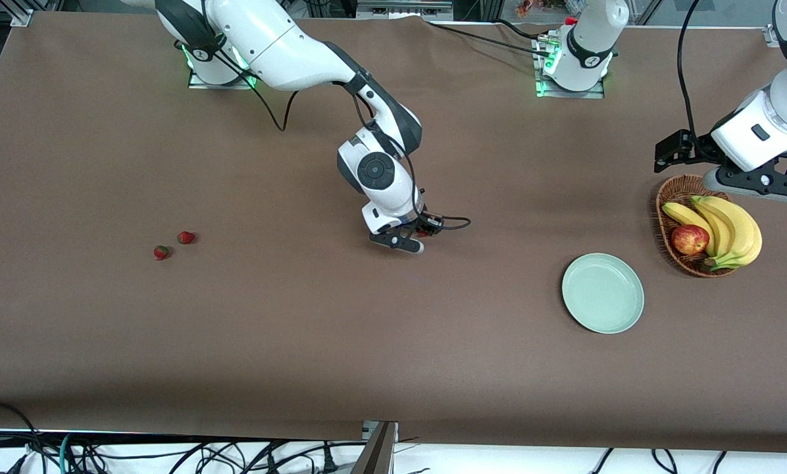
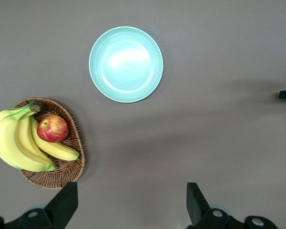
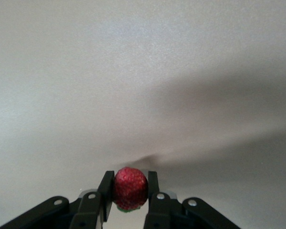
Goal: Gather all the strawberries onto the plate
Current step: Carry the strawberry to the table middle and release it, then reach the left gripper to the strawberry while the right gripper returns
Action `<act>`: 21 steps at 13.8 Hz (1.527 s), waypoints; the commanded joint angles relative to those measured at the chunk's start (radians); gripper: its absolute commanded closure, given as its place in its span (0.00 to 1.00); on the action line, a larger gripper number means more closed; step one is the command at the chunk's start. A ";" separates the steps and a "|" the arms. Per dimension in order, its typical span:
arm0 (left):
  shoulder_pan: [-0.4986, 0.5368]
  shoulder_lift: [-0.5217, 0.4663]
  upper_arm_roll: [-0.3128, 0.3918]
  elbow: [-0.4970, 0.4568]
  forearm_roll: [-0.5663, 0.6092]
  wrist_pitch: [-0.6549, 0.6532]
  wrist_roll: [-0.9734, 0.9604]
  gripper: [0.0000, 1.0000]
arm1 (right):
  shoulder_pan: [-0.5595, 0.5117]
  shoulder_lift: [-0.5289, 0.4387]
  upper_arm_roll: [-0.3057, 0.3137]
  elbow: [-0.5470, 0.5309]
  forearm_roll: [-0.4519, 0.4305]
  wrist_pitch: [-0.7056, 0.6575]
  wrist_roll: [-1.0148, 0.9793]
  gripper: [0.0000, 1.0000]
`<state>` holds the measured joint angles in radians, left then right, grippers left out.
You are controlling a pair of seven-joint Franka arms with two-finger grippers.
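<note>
Right arm reaching out from its base toward the middle of the brown worktop [image 1: 301, 329], elbow raised, forearm bent steeply down, wrist tipped so the right gripper [image 1: 412, 238] hangs low over bare worktop. Jaws pinched tight on one strawberry [image 3: 130, 188], red body squeezed between the two black fingers [image 3: 105, 191], a bit of green cap showing beneath; in the front view only a speck of red visible between the jaws.

Left arm waiting at its own end of the worktop, wrist held high and roughly level, left gripper [image 2: 131, 202] poised over the worktop just beside the wicker basket [image 1: 664, 217]. Jaws spread wide, holding nothing, both dark fingers [image 2: 64, 202] pointing down with bare worktop between them.

Two more strawberries lying on the worktop toward the right arm's end, close together but not touching: one strawberry [image 1: 185, 237] slightly farther from the front camera, the other strawberry [image 1: 162, 252] slightly nearer.

Pale mint-green plate [image 1: 603, 293] flat on the worktop toward the left arm's end, nothing in it, nearer to the front camera than the basket and apart from it. Basket holding a bunch of bananas [image 1: 729, 227] and a red-yellow apple [image 1: 689, 239], apple tucked against the bananas
</note>
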<state>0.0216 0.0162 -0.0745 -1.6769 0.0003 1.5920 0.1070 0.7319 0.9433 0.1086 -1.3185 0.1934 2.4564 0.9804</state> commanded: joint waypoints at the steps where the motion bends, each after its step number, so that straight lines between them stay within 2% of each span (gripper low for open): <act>1: 0.001 -0.009 -0.002 0.008 0.001 -0.017 -0.004 0.00 | -0.003 0.000 0.002 0.036 0.005 -0.022 -0.002 0.00; 5: 0.003 -0.009 -0.001 0.008 0.000 -0.017 -0.001 0.00 | -0.098 -0.056 0.000 0.106 0.008 -0.221 -0.028 0.00; 9: 0.006 0.048 0.005 0.020 -0.025 -0.039 0.051 0.00 | -0.248 -0.148 -0.007 0.110 0.002 -0.540 -0.273 0.00; 11: -0.009 0.057 -0.002 0.025 -0.025 -0.046 0.059 0.00 | -0.313 -0.162 -0.068 0.110 0.000 -0.716 -0.380 0.00; 13: -0.054 0.089 -0.004 0.019 -0.026 -0.050 0.056 0.00 | -0.333 -0.167 -0.176 0.108 -0.021 -0.859 -0.548 0.00; 16: -0.112 0.177 -0.004 0.025 -0.069 -0.031 0.016 0.00 | -0.333 -0.173 -0.294 0.032 -0.119 -0.870 -0.741 0.00; 18: -0.169 0.234 -0.004 0.022 -0.115 0.048 -0.074 0.00 | -0.335 -0.173 -0.357 -0.036 -0.123 -0.825 -0.788 0.00; 21: -0.328 0.303 -0.002 0.016 -0.105 0.135 -0.311 0.00 | -0.335 -0.187 -0.414 -0.100 -0.120 -0.775 -0.877 0.00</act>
<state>-0.2078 0.2786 -0.0871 -1.6802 -0.1002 1.6898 -0.0601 0.3815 0.7922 -0.2688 -1.3516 0.0825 1.6455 0.1679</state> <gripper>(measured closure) 0.000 0.000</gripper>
